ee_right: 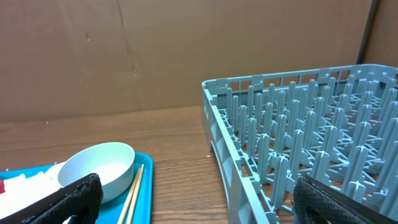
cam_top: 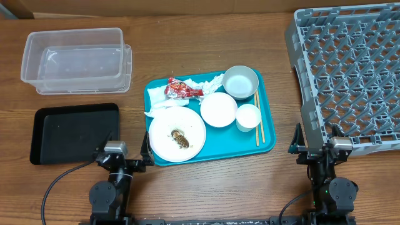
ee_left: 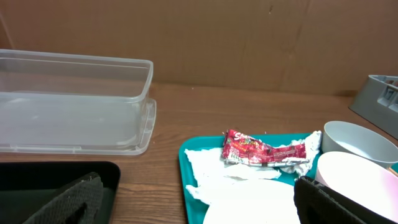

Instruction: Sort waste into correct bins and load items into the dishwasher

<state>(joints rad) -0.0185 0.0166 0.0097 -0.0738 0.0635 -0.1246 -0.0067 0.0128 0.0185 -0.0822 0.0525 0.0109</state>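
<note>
Left gripper [cam_top: 122, 152], at 7 o'clock on the table: jaws spread wide, holding nothing. Its dark finger pads [ee_left: 74, 199] frame the lower corners of the left wrist view. Right gripper [cam_top: 316, 147], at 5 o'clock: jaws equally wide, also holding nothing.

Just beside the left gripper at its 3 o'clock, a large white plate [cam_top: 165, 125] sits on the near left corner of the teal tray [cam_top: 269, 131]. It carries brown food scraps [cam_top: 180, 139]. Beyond the plate lie crumpled white napkins [cam_top: 211, 82] and a red snack wrapper [cam_top: 183, 89], whose long axis runs 9 to 3 o'clock. The wrapper's white lettering is visible in the left wrist view, but it is too small to read.

A pinkish-white bowl [cam_top: 218, 109] stands upright at the tray's centre. A grey-green bowl [cam_top: 240, 82] is at its 1 o'clock and a small white cup [cam_top: 248, 116] at its 3 o'clock. The chopsticks [cam_top: 258, 122] lie together along the tray's right edge, with their long axis 12 to 6 o'clock and the near ends leaning slightly toward 5.

The black tray [cam_top: 75, 132] lies at the left gripper's 10 o'clock, and the clear tub [cam_top: 75, 59] beyond it; both have long axes running 9 to 3. The grey dish rack [cam_top: 350, 69] fills the table's 2 o'clock corner, its near edge close to the right gripper.
</note>
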